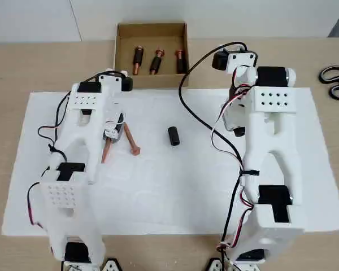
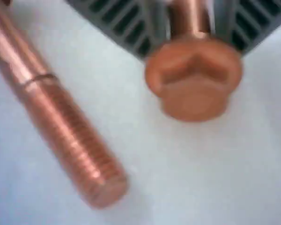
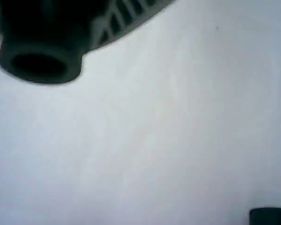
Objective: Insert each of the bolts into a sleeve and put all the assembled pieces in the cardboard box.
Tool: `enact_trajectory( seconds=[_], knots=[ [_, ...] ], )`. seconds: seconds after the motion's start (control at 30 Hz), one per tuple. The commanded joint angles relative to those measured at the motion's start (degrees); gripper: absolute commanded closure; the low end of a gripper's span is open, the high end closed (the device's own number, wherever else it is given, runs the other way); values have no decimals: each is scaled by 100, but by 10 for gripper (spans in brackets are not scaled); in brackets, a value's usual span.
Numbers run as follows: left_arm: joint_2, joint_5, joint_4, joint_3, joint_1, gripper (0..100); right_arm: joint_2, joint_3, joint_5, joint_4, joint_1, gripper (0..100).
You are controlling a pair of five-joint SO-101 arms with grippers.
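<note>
My left gripper (image 1: 111, 134) is shut on a copper bolt (image 1: 106, 152), whose hex head (image 2: 193, 80) pokes out between the ribbed pads (image 2: 117, 23) close over the white mat. A second copper bolt (image 1: 130, 141) lies loose right beside it, threaded end (image 2: 70, 140) toward the camera. My right gripper (image 1: 237, 129) stands at the mat's right side, shut on a black sleeve (image 3: 37, 58) with its open bore showing. Another black sleeve (image 1: 173, 136) lies loose mid-mat, between the arms, and its edge (image 3: 269, 216) shows in the right wrist view. The cardboard box (image 1: 151, 25) at the back holds three assembled pieces (image 1: 157, 61).
A white mat (image 1: 175, 192) covers the wooden table under both arms. Scissors (image 1: 336, 81) lie at the far right edge of the table. Black cables (image 1: 198, 116) run from the right arm across the mat's back part near the box.
</note>
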Motion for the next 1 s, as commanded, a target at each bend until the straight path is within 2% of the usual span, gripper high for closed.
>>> enact_trajectory(
  seconds=[0.0,0.2,0.33,0.7,0.97],
  knots=[
    [149,18,255,-549,-53,994,-356,-26,0,57,13,995],
    [-149,18,1398,-2053,-79,994,-400,-53,18,57,13,995],
    [-914,26,1398,-2273,-88,994,-576,-211,18,66,13,995],
    [-4185,26,1380,-892,-53,994,-3380,-448,35,75,22,995],
    [-6004,26,1380,391,-44,994,-5657,747,18,22,22,995]
  ],
)
